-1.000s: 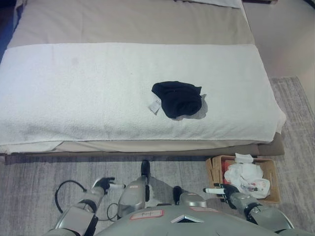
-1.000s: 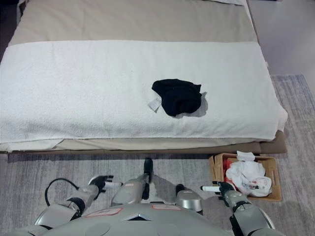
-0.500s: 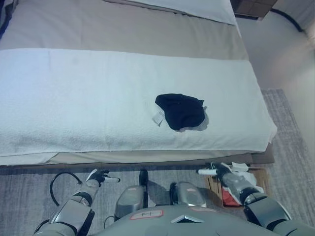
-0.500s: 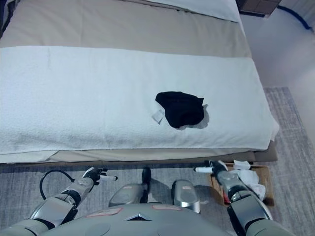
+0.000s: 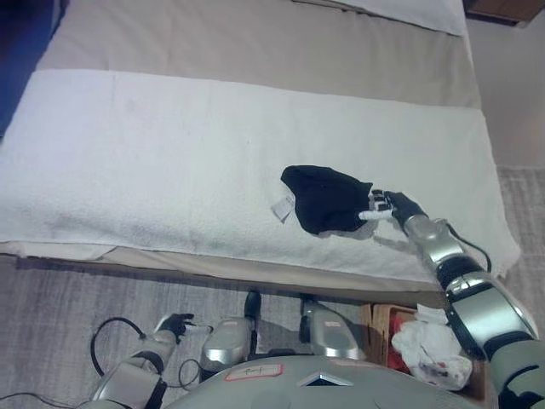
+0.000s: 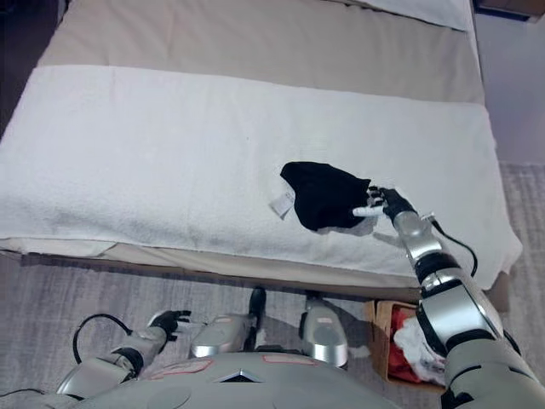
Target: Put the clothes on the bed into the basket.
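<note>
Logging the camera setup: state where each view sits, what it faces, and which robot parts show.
Left eye view: on the head, looking down at the bed; right hand at the black garment, left hand low.
Right eye view: slightly to the side, same downward look, both hands again.
Shared: bed, garment, basket.

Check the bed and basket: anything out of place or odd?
Nothing stands out. One crumpled black garment lies on the white blanket, right hand at its edge. The basket on the floor holds white clothes.
</note>
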### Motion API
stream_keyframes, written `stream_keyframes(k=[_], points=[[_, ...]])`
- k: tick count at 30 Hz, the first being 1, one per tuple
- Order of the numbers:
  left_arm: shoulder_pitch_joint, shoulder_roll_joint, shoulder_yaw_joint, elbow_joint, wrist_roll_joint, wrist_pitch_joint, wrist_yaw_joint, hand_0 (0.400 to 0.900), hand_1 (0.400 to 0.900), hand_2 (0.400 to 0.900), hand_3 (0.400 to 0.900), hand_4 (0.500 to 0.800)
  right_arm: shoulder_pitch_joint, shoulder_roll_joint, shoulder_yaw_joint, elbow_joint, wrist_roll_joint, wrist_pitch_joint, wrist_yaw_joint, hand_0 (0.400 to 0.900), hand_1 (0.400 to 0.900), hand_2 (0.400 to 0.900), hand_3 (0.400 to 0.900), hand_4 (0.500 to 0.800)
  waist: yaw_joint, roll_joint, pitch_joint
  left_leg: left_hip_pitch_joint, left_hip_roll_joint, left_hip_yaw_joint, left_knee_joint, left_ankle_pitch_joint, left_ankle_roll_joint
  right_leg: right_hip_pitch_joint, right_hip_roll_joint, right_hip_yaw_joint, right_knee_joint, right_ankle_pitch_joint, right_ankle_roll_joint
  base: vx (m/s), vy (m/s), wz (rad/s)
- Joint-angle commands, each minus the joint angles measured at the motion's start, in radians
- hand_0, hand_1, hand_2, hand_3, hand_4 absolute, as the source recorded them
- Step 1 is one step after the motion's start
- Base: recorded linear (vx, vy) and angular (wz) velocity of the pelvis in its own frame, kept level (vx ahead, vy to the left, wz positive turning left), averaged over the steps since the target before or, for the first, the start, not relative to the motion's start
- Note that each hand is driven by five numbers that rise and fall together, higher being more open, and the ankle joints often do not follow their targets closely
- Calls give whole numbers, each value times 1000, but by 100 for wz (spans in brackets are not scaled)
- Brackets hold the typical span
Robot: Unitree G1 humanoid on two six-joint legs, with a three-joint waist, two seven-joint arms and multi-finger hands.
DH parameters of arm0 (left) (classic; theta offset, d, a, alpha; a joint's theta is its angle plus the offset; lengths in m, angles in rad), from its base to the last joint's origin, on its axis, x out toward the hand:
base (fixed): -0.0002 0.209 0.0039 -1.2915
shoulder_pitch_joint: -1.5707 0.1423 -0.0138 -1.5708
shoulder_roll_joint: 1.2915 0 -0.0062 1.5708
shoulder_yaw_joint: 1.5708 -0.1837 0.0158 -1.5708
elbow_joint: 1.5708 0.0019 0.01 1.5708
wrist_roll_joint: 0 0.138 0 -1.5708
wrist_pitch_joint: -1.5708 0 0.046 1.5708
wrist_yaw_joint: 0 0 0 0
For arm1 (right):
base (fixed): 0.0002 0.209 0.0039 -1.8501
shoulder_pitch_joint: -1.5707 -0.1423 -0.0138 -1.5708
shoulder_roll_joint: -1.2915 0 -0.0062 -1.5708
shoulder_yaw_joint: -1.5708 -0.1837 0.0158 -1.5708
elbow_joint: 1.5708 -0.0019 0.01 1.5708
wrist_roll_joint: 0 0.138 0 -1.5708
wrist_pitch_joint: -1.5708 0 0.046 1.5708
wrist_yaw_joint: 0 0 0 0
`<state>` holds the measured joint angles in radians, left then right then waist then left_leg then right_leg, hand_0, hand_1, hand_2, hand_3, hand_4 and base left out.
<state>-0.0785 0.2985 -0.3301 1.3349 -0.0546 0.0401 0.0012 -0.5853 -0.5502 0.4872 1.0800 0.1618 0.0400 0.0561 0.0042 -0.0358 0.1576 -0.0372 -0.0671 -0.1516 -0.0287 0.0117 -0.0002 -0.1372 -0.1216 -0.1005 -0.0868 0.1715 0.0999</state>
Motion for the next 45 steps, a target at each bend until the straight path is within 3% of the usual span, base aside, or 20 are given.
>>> stream_keyframes(k=[1, 8, 19, 29, 44, 45], points=[[-44, 20, -45, 22, -23, -18, 7, 900, 900, 900, 900, 800, -251, -99, 80, 53, -24, -40, -21, 900, 900, 900, 900, 800, 12, 16, -43, -37, 45, 31, 41, -63, -60, -24, -14, 15, 84, -98, 12, 61, -182, 24], [-45, -4, -105, -4, -46, -25, 11, 900, 900, 900, 900, 800, -381, -76, 139, 158, -50, -38, -48, 900, 900, 900, 900, 800, 26, 75, -14, -84, 55, 21, 23, -27, -76, -39, -2, -4, 57, -107, 0, 31, -100, 16], [-24, 1, -152, -66, -69, -37, 16, 900, 900, 900, 900, 800, -490, -51, 161, 255, -85, -37, -86, 900, 900, 900, 900, 800, 80, 150, 67, -154, 30, 7, 5, 8, -74, -95, -20, -31, 66, -106, -1, -8, 1, 11], [-20, 12, -185, -137, -73, -49, 13, 900, 900, 900, 900, 800, -514, -117, 125, 306, -67, -32, -100, 900, 900, 900, 900, 800, 110, 219, 125, -190, 7, -10, -10, 32, -73, -123, -48, -53, 74, -100, 10, 1, 28, 11], [18, 22, -207, -232, -76, -56, 2, 900, 900, 900, 900, 800, -548, -180, 71, 334, 17, -22, -72, 900, 900, 900, 900, 800, 143, 316, 199, -239, -14, -12, -21, 60, -66, -201, -65, -25, 116, -101, 16, 0, 5, -1], [20, 22, -206, -235, -77, -57, 0, 900, 900, 900, 900, 800, -545, -180, 67, 336, 21, -21, -70, 835, 835, 835, 835, 761, 143, 319, 200, -239, -15, -13, -22, 61, -66, -200, -66, -26, 114, -100, 16, 0, 0, 0]])
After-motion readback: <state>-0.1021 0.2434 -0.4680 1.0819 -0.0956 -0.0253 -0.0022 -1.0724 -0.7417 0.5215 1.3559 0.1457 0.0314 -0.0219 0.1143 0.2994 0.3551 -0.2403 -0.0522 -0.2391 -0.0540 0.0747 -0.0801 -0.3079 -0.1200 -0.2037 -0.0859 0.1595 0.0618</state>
